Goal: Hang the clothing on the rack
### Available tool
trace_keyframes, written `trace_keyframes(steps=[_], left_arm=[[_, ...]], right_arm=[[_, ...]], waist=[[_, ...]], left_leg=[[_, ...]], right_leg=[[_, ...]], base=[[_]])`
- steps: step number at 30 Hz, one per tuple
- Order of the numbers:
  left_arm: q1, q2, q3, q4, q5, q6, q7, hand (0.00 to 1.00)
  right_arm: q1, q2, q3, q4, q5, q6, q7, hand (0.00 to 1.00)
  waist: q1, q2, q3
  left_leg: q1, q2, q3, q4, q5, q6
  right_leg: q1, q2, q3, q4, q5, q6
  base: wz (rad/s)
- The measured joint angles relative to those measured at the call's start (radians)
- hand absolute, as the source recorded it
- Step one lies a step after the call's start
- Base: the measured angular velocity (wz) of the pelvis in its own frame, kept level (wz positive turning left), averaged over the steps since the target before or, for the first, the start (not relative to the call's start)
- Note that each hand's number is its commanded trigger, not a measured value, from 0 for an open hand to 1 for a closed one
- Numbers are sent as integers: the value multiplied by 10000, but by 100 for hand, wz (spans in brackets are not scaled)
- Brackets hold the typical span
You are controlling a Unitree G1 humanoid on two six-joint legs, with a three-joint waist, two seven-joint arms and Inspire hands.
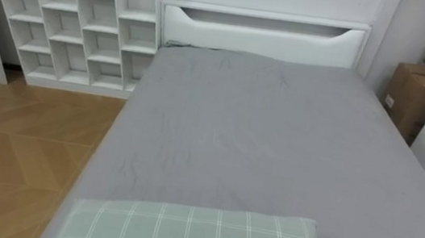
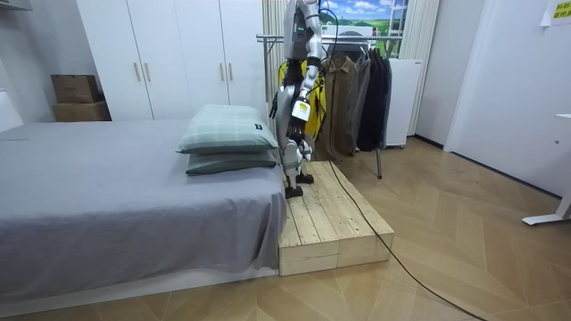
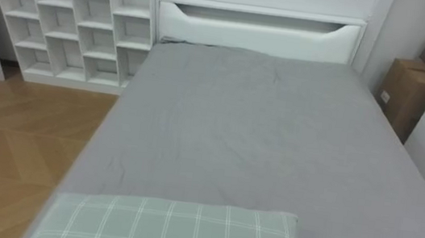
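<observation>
- The robot stands on a wooden platform (image 2: 330, 223) facing the grey bed (image 1: 258, 141). A checked pillow (image 1: 190, 234) lies nearest, and cube shelves (image 1: 70, 20) and cardboard boxes (image 1: 415, 91) flank the headboard.
- Clothes (image 2: 357, 98) hang on a rack behind its back.
- The left hand (image 2: 298, 120) hangs at its side; the fingers are open.

We find the room brightly and evenly lit. In the eye views the grey bed (image 1: 258, 141) carries no hard shadow. Faint shading marks its creases, and the compartments of the white shelf (image 1: 70, 20) are softly shaded inside. In the room view, bright sky shows at the window (image 2: 364, 11), the floor (image 2: 482, 223) has a mild sheen, and a pale base shows beneath the bed's overhanging sheet.
</observation>
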Motion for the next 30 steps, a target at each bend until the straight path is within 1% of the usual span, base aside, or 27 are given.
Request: trace_keyframes(steps=[1, 2, 4, 5, 7, 10, 16, 25, 30], left_arm=[[-1, -5, -15, 22, 0, 149, -33, 0], [-3, -8, -20, 43, 0, 193, -59, 0], [-26, -9, -26, 132, 13, 451, -178, 0], [-26, -9, -26, 133, 18, 519, -229, 0], [-27, -12, -44, 143, -3, 774, -399, 0], [-99, -23, -60, 138, -3, 1029, -503, 0], [-330, -23, -53, 139, -17, 1166, -610, 0], [-826, -66, -70, 212, -25, 1164, -964, 0], [-845, -113, -67, 214, -26, 1162, -1071, 0]], right_arm=[[-29, 0, 9, 1, -3, 28, 9, 0], [-46, 0, 10, 2, -3, 58, 16, 0], [-85, 0, 13, 27, -2, 157, 113, 0], [-91, -2, 13, 29, -1, 202, 125, 0], [-87, -5, 25, 42, 19, 315, 201, 0], [-90, -4, 30, 30, 30, 316, 261, 0], [-134, -1, 28, 29, 15, 314, 480, 0], [-222, 21, 15, 26, 9, 316, 851, 0], [-280, 83, 15, 27, -20, 317, 1095, 0]], waist=[[29, 6, -3], [39, 9, -4], [92, 31, -17], [97, 30, -16], [109, 27, -14], [84, 15, -6], [-74, -1, 1], [-121, -5, 5], [-171, 1, 2]], left_leg=[[-20, 5, 3, 56, -3, -3], [-29, 7, 3, 74, -9, -8], [-45, 4, 1, 100, -31, -8], [-54, 3, -1, 102, -40, -6], [-75, -1, -7, 107, -89, -7], [-103, -12, -28, 114, -100, -6], [-86, -18, -27, 84, -82, 20], [-185, -22, -49, 93, -85, 17], [-233, -27, -49, 89, -85, 18]], right_leg=[[-4, 2, 1, 0, 0, 0], [-5, 6, 2, 0, 0, 0], [1, 8, 15, 1, 2, -2], [0, 8, 14, 1, 3, -2], [9, 7, 1, 2, -1, -3], [11, 5, -40, -3, -10, -2], [27, -3, -61, -3, -46, -3], [-61, 1, -73, -27, -47, -5], [-112, 1, -69, -19, -45, -7]], base=[[0], [0], [0], [0], [0], [1], [0], [0], [0]])
